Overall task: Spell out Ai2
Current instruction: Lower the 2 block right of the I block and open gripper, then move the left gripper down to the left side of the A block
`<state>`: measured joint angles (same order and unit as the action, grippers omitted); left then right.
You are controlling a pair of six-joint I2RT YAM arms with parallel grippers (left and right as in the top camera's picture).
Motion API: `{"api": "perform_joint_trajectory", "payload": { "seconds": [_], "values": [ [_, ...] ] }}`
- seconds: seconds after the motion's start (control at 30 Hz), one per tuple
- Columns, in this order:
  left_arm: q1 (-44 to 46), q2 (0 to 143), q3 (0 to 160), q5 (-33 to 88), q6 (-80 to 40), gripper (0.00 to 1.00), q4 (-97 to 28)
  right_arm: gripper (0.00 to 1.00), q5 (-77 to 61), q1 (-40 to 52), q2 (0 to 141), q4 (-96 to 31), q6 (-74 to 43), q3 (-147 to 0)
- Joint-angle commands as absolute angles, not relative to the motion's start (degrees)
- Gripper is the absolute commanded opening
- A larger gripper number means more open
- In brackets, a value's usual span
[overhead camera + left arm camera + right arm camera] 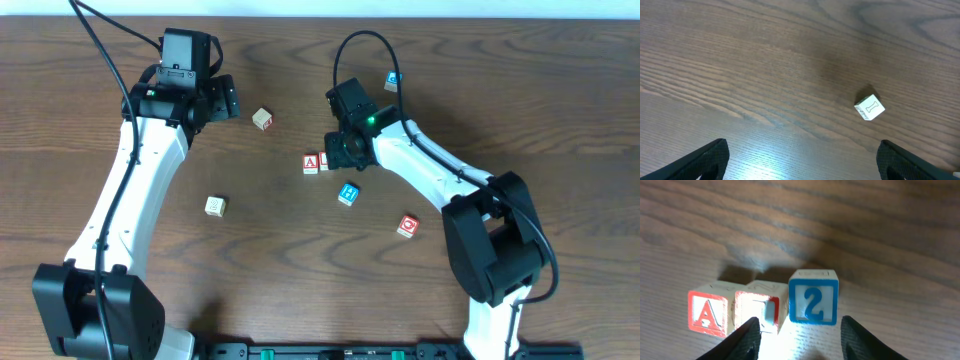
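My left gripper [222, 100] hung released in the upper left of the overhead view. Its fingers [710, 159] were spread wide above the wooden table [560, 120], and a pale block [870, 107] lay toward the right of its wrist view, well clear of both. Near the frame's centre the red A block [707, 313] headed a row, with a second red block [760, 305] touching it and the blue 2 block [814, 299] just beside that at the right end. My right gripper [800, 339] hovered over the row, unclenched, its fingertips [747, 340] parted either side of the 2 block and grasping nothing. One fingertip hid the lower edge of the middle block's face. Lower right of the row lay a loose blue block [348, 194] and a loose red block [407, 227].
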<state>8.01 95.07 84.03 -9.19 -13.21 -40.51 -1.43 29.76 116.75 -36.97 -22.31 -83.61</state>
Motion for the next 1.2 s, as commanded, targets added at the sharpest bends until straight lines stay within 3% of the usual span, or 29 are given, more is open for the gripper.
{"api": "perform_joint_trajectory", "payload": {
  "seconds": [0.0, 0.13, 0.2, 0.3, 0.33, 0.37, 0.4, 0.53, 0.8, 1.17],
  "values": [
    [7.73, 94.72, 85.01, -8.97, -12.40, 0.95, -40.66, 0.52, -0.58, 29.98, 117.34, -35.88, -21.98, -84.75],
    [7.73, 94.72, 85.01, -8.97, -12.38, 0.95, -40.64, 0.52, -0.58, 29.26, 116.99, -37.43, -21.80, -87.39],
    [7.73, 94.72, 85.01, -8.97, -12.38, 0.95, -40.64, 0.48, -0.58, 28.88, 116.66, -39.11, -20.67, -89.56],
    [7.73, 94.72, 85.01, -8.93, -12.38, 0.98, -40.69, 0.13, 0.64, 28.38, 115.90, -42.89, -18.81, -94.17],
    [7.73, 94.72, 84.97, -8.80, -12.38, 0.91, -40.75, 0.01, 1.54, 28.25, 115.61, -43.90, -18.50, -95.39],
    [7.73, 94.72, 84.86, -8.10, -12.38, 0.72, -40.93, 0.01, 2.85, 28.12, 115.28, -44.86, -18.33, -96.66],
    [7.73, 94.72, 84.71, -7.18, -12.40, 0.46, -41.12, 0.01, 4.08, 28.08, 115.00, -45.23, -18.04, -97.54],
    [7.75, 94.72, 82.43, -2.35, -12.78, 0.06, -41.15, 0.01, 8.62, 28.03, 114.65, -45.28, -16.84, -97.80],
    [10.07, 94.76, 72.05, 3.11, -16.34, 0.06, -37.50, 0.01, 6.68, 26.57, 114.74, -44.73, -16.88, -90.61],
    [18.17, 96.03, 61.14, 1.34, -27.44, 0.06, -24.69, 0.01, 1.04, 24.25, 114.93, -39.20, -16.69, -84.53]
  ]
}}
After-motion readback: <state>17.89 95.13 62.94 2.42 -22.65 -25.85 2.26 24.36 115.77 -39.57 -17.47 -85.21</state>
